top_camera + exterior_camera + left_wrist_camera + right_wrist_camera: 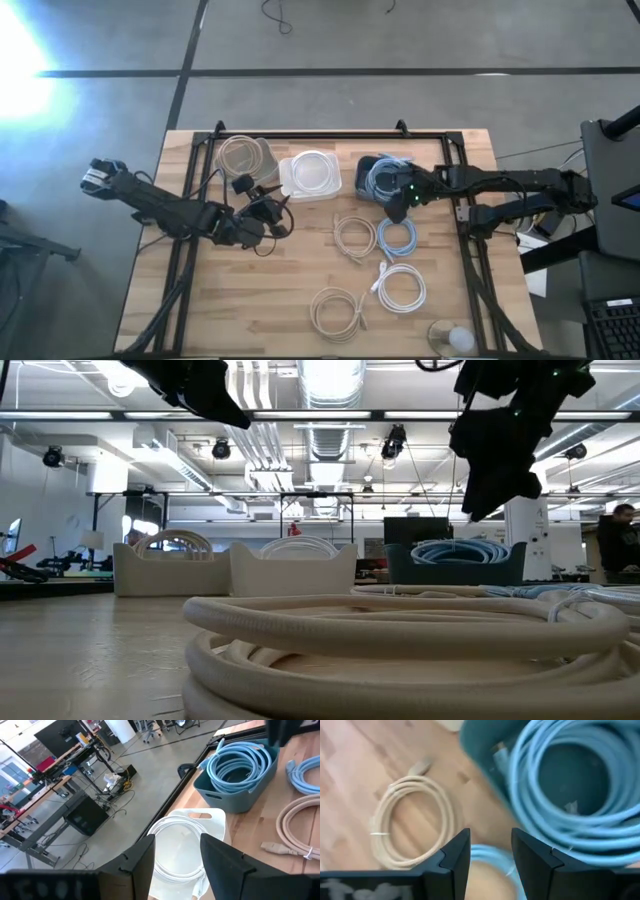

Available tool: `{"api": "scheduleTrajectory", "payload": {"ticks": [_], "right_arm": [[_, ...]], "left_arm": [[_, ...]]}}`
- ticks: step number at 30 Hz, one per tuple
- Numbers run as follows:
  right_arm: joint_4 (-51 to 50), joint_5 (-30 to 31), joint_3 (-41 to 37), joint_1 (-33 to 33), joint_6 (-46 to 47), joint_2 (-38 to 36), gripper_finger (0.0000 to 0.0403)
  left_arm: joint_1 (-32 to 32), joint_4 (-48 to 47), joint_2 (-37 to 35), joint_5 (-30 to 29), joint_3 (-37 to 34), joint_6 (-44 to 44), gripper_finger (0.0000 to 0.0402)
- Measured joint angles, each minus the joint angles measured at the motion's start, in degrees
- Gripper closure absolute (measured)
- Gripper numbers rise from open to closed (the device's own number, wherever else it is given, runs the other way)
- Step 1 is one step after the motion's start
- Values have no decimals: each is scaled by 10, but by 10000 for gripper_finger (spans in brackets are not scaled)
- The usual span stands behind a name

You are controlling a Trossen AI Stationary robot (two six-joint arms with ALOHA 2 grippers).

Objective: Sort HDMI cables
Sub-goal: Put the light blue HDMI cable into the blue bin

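Three bins along the tabletop's far edge: beige bin (247, 160) with a beige coil, white bin (310, 174) with a white coil, dark blue bin (385, 176) with light blue coils. Left gripper (268, 212) near white bin, fingers parted, empty. Right gripper (398, 207) at blue bin's near edge, fingers parted, empty. Mid-table: beige cable (353, 236), blue cable (397, 238), white cable (401, 287); near edge: second beige cable (337, 312).

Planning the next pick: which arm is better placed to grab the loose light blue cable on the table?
Right. Its gripper hovers open beside the light blue cable, near the blue bin; the left gripper is farther away, by the white bin.
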Motion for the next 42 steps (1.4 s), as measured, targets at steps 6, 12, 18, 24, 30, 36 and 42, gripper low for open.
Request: {"api": "scheduleTrajectory", "payload": {"ticks": [6,12,18,24,30,36,42], "right_arm": [[0,1,0,92,114,28,261],[3,3,0,174,222,113,261],[7,3,9,205,304,190,261],[11,5,37,205,300,246,261],[13,4,68,205,296,294,261],[8,4,89,205,274,344,262],[-18,1,114,205,235,359,289]], "left_arm": [[0,1,0,0,0,-1,227],[0,2,0,0,0,-1,227],[0,1,0,0,0,-2,227],[0,1,0,11,0,-3,227],[0,1,0,11,0,-3,227],[0,-3,0,11,0,-2,227],[0,-9,0,11,0,-2,227]]}}
